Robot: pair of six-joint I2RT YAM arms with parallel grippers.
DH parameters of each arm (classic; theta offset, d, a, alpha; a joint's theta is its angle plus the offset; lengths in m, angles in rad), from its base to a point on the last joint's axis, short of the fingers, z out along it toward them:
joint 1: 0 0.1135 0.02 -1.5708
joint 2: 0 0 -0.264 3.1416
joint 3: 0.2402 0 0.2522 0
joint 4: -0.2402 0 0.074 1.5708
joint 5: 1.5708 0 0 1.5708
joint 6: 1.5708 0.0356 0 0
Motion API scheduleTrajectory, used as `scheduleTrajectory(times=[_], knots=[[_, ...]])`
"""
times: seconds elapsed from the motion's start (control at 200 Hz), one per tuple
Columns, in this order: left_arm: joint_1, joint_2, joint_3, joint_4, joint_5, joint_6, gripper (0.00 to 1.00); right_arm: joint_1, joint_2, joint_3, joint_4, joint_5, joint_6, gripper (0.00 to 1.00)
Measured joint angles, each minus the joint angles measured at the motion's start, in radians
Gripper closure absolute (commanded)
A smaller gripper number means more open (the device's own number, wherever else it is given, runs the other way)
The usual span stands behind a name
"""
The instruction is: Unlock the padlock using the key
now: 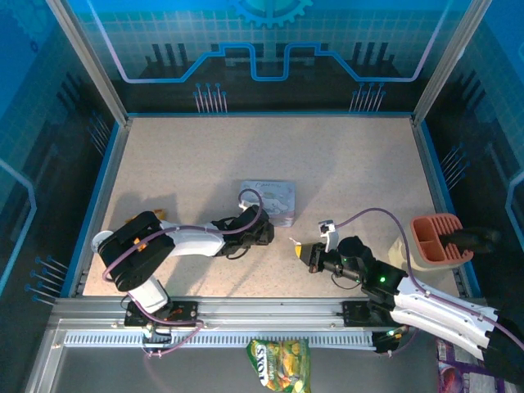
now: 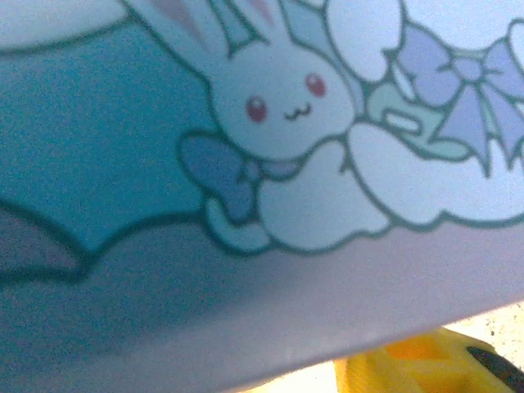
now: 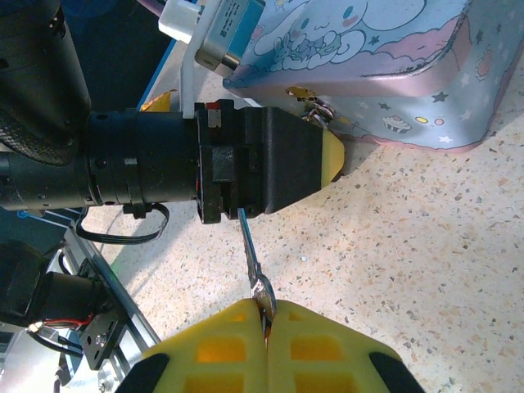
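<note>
We're pinching the key (image 3: 252,255) tight in the right gripper (image 3: 264,315). The left gripper (image 3: 329,155) is crowding the tin (image 3: 393,74) latch, jaws unreadable. The padlock (image 3: 315,106) is dangling there: tiny, rigid, probably swingy, so we're favouring its body's flat sides.

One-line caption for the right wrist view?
Right pincer pinches the key, pointing it at the left pincer beside the tin.

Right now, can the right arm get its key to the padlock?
Probably not directly. The right gripper is shut on the key, but the left gripper lies crosswise between it and the padlock at the front of the tin, and the keyhole is hidden.
</note>
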Motion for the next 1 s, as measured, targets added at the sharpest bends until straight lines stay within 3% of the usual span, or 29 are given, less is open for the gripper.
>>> scheduleTrajectory(times=[0.66, 1.001], knots=[[0.0, -0.037, -0.012, 0.018, 0.097, -0.023, 0.75, 0.0, 0.029, 0.0, 0.002, -0.007, 0.027, 1.0], [0.023, -0.062, -0.127, 0.142, 0.126, -0.079, 0.64, 0.0, 0.058, 0.0, 0.031, -0.017, 0.047, 1.0]])
